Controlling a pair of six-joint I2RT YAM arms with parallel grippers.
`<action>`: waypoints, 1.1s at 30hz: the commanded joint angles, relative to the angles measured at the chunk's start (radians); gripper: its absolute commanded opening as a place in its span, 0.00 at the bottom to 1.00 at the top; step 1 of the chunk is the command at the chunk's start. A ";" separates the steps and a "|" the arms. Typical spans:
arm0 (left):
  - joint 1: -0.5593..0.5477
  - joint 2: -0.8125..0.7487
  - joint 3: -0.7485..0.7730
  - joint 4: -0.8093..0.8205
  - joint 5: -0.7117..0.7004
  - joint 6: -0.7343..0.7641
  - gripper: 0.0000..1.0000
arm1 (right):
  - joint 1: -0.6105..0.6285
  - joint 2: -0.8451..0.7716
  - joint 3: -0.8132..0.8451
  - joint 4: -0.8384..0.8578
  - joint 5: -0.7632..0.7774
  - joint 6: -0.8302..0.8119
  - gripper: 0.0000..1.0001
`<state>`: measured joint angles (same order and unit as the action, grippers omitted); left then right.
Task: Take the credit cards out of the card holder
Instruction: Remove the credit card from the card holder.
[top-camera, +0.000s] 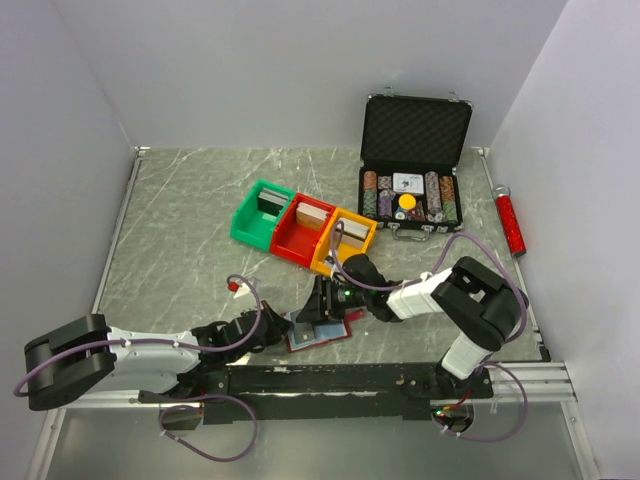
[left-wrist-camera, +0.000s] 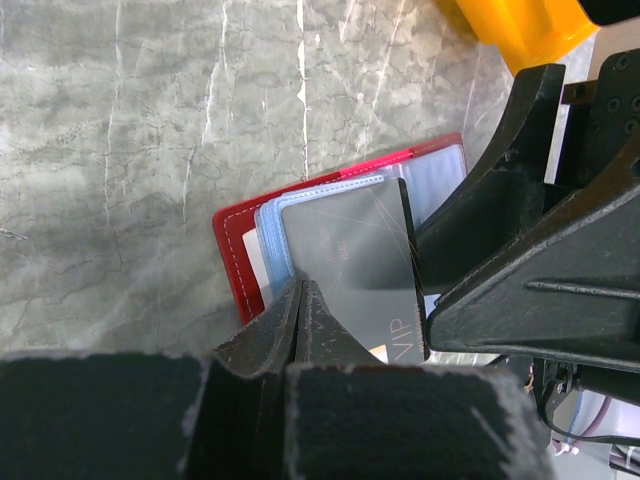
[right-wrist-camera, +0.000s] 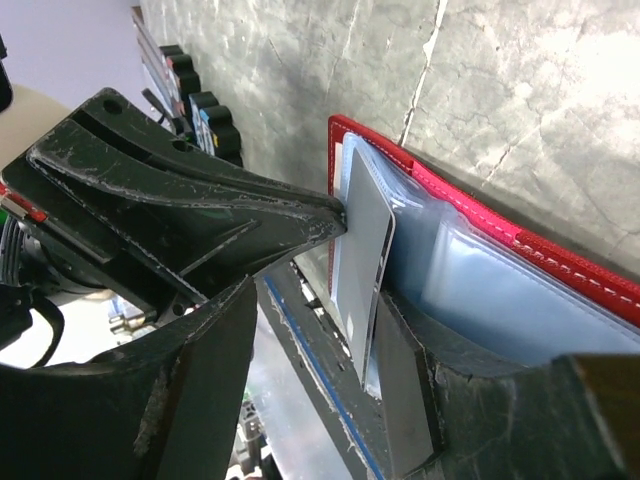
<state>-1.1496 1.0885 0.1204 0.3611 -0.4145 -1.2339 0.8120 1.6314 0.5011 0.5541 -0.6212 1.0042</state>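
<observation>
Lying open on the counter (top-camera: 180, 220) near its front edge, the card holder (top-camera: 318, 332) sits between both arms. The right pincer (right-wrist-camera: 368, 290) is part open around a grey credit card (left-wrist-camera: 350, 270) tilted up from the clear sleeves (right-wrist-camera: 480, 290). The left pincer (left-wrist-camera: 300, 300) has its tips pressed together at the sleeves' edge.

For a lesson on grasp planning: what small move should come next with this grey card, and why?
Probably open the left gripper and close it on the dark grey glossy card in the dark-red leather-look wallet: the card sits between the right gripper's part-open fingers, tilted partway out of the clear sleeves, and the shut left gripper rests at their edge.
</observation>
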 joint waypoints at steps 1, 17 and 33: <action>-0.015 0.016 -0.004 -0.062 0.059 0.013 0.01 | 0.012 0.007 0.044 0.012 -0.002 -0.024 0.57; -0.016 -0.036 -0.030 -0.059 0.043 0.004 0.01 | 0.026 0.074 0.068 0.030 -0.044 -0.023 0.61; -0.016 -0.230 -0.028 -0.197 -0.010 0.013 0.15 | 0.026 0.068 0.071 0.015 -0.035 -0.022 0.61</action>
<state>-1.1603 0.8768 0.0940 0.2024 -0.4088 -1.2320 0.8318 1.6928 0.5407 0.5522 -0.6495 0.9936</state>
